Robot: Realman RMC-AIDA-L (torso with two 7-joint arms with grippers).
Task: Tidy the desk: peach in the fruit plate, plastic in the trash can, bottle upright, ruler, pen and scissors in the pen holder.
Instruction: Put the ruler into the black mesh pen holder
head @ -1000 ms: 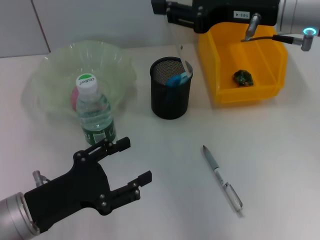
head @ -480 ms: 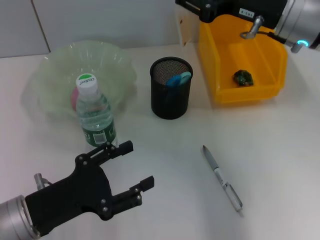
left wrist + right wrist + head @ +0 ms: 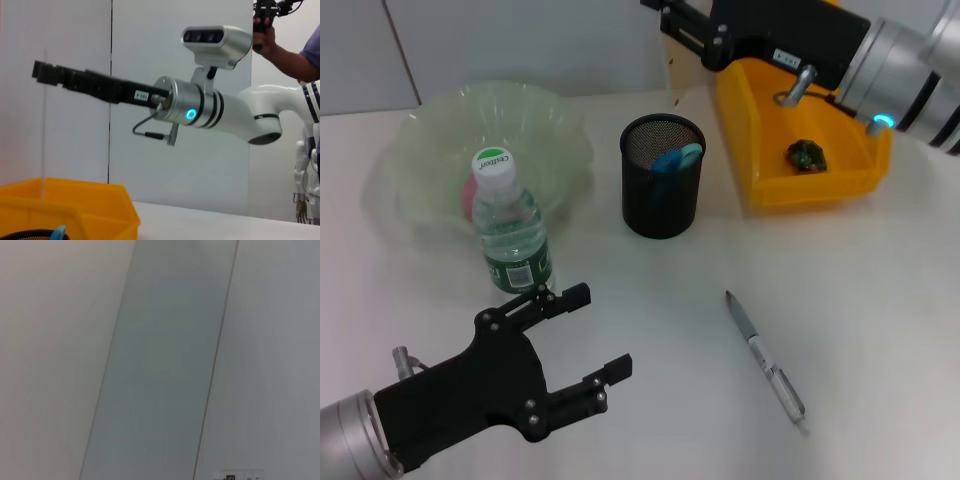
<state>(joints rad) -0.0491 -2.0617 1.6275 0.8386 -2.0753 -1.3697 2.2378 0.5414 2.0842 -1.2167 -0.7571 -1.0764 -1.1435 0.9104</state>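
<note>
My right gripper (image 3: 665, 15) is high at the back, above the gap between the black mesh pen holder (image 3: 661, 205) and the yellow trash can (image 3: 760, 185). It is shut on the clear ruler (image 3: 671, 72), which hangs straight down (image 3: 44, 140) from the gripper (image 3: 41, 73), its lower end clear of the holder. The blue scissors (image 3: 676, 158) stand in the holder. Dark green plastic (image 3: 808, 155) lies in the trash can. The silver pen (image 3: 765, 356) lies on the desk. The bottle (image 3: 511, 228) stands upright in front of the fruit plate (image 3: 440, 108), which holds the peach (image 3: 469, 196). My left gripper (image 3: 590, 335) is open, low, just below the bottle.
The white desk (image 3: 880, 300) stretches bare around the pen. A grey wall panel stands behind the desk and fills the right wrist view. A person's arm (image 3: 280, 50) shows far behind my right arm.
My right gripper has shifted a little and turned, still holding the ruler. My left gripper has crept slightly forward.
</note>
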